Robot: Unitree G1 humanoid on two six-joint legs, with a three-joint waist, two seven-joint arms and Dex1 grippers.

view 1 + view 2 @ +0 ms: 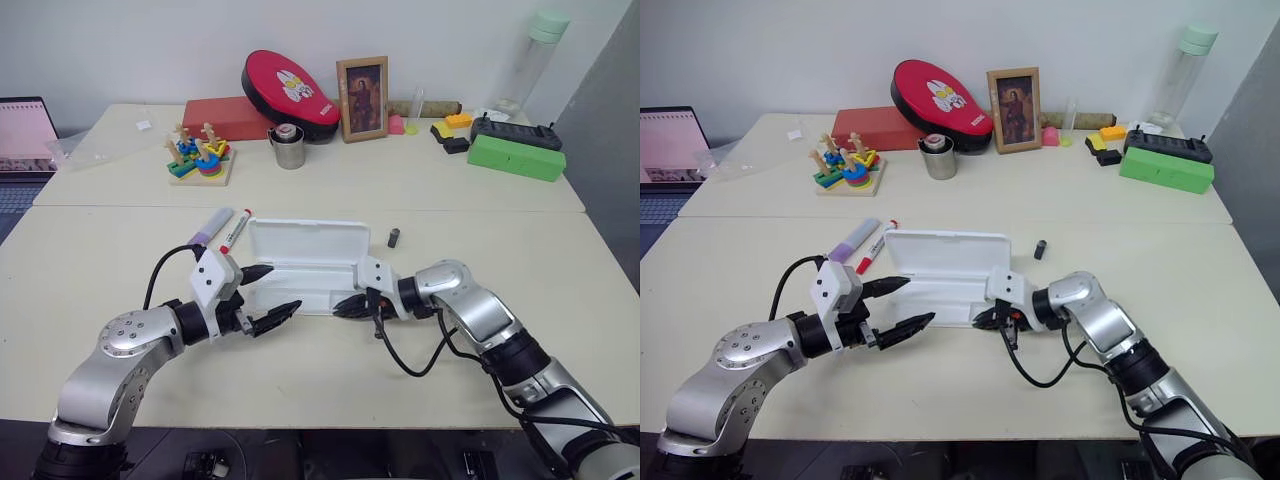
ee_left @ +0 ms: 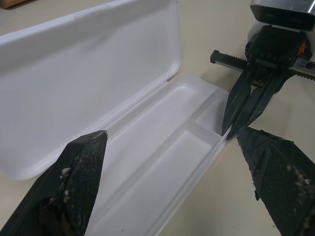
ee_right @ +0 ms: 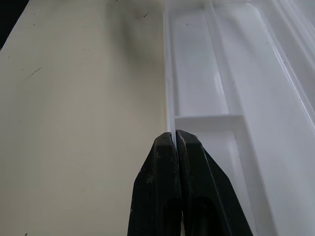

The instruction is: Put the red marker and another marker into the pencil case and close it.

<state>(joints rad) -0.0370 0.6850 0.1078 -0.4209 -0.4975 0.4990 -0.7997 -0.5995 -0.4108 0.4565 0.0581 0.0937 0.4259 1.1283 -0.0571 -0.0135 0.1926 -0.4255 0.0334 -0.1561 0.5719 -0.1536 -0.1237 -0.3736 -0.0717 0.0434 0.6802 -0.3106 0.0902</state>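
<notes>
Markers (image 1: 225,230) side by side, caps nearward

Right gripper (image 3: 175,135) pinching the case (image 3: 246,64) rim.

From my right wrist camera I see both black fingers (image 3: 160,187) pressed together, tips closed on the thin white edge of the case's near long wall. The tips sit right where an inner divider (image 3: 209,117) meets that wall, splitting the tray into a long compartment beyond and a shorter one nearer the fingers. The tray looks bare and glossy, with a lengthwise ridge running through it. Beside the case lies the pale beige table (image 3: 83,98), lightly scuffed, with a soft shadow near the case's far corner.
</notes>
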